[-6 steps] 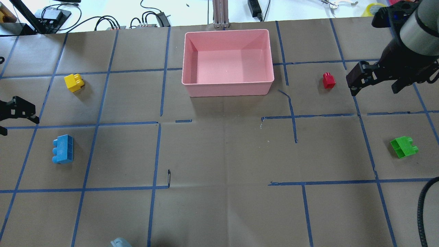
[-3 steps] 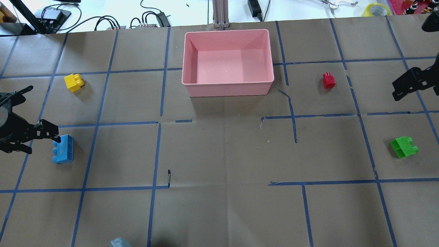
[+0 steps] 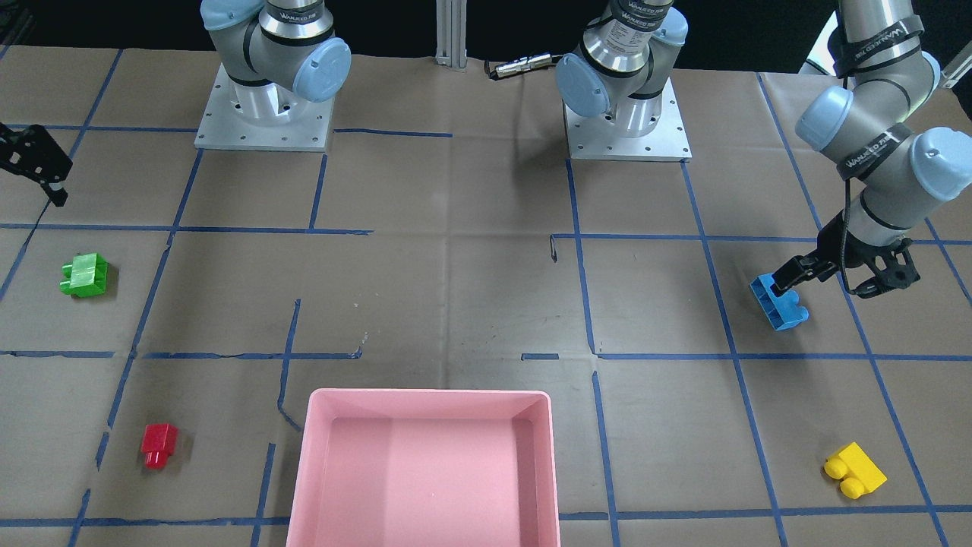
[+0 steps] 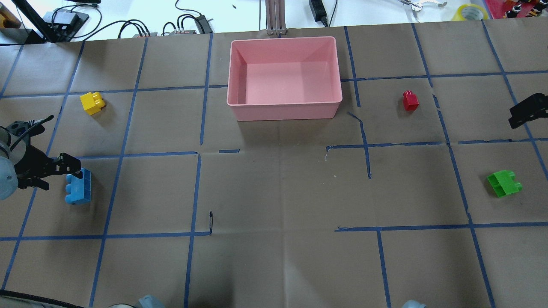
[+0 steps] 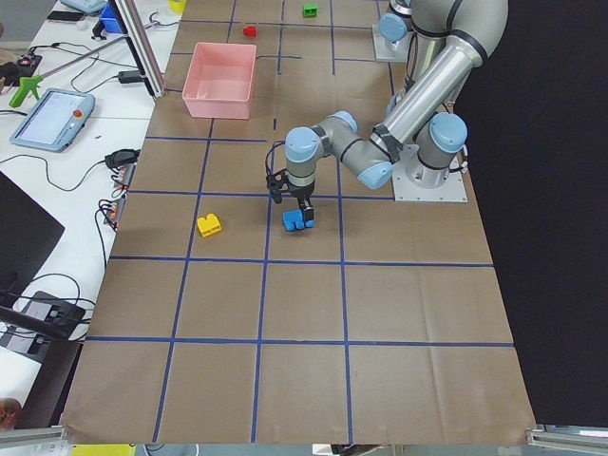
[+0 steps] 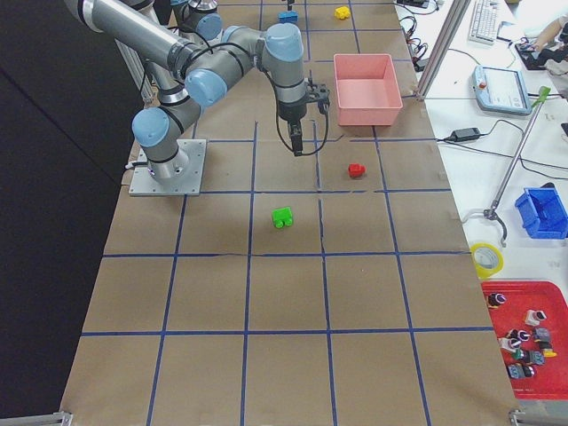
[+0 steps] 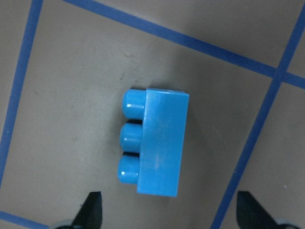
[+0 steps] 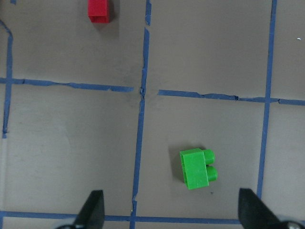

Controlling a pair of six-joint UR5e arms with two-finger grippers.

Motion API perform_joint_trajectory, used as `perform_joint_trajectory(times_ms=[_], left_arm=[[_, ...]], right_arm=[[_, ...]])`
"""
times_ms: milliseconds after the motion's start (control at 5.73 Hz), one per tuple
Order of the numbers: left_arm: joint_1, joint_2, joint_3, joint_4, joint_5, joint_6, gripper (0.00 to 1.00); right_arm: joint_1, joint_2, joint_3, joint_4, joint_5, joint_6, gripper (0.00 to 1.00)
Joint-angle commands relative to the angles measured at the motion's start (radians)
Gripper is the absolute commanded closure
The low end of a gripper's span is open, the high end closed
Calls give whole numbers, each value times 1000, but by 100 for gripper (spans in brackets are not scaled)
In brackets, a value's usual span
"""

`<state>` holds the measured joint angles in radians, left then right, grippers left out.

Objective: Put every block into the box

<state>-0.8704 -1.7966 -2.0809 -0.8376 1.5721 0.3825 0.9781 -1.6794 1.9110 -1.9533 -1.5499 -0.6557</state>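
The pink box (image 4: 284, 112) stands empty at the far middle of the table, at the near middle in the front view (image 3: 425, 396). The blue block (image 4: 78, 187) lies on its side at the left. My left gripper (image 4: 53, 173) hovers open just over it; the left wrist view shows the block (image 7: 155, 148) ahead of the spread fingertips (image 7: 93, 210). The yellow block (image 4: 92, 102) lies farther back on the left. The red block (image 4: 410, 100) and the green block (image 4: 504, 183) lie on the right. My right gripper (image 4: 524, 110) is open and empty at the right edge, above the green block (image 8: 198, 168).
Blue tape lines grid the brown paper. Cables and power bricks (image 4: 188, 23) line the far edge, with an aluminium post (image 4: 276, 17) just behind the box and a tape roll (image 4: 471, 10) at the far right. Both arm bases (image 3: 262, 114) stand on the robot's side.
My left gripper has come in from the left edge to the blue block. My right gripper has drawn back from near the red block to the right edge. No block has moved.
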Motion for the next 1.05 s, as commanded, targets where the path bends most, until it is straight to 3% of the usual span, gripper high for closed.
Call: perform_joint_trajectory(times_ms=[0,175,349,873], left_arm=[[4,-55,-19,49,0,-2,1],[4,-55,-33,54,-3,-7,1],[4,-58,-33,75,-1,-1,1],[2,-69,-34,135,-1,-2,1]], right_arm=[[-52,149,77,-260,-10,-39,0],[-79,265,77,-401,-1,-153,1],[-113,329,85,-447,-5,-200,1],[-125,329,196,-444,-15,-277,1]])
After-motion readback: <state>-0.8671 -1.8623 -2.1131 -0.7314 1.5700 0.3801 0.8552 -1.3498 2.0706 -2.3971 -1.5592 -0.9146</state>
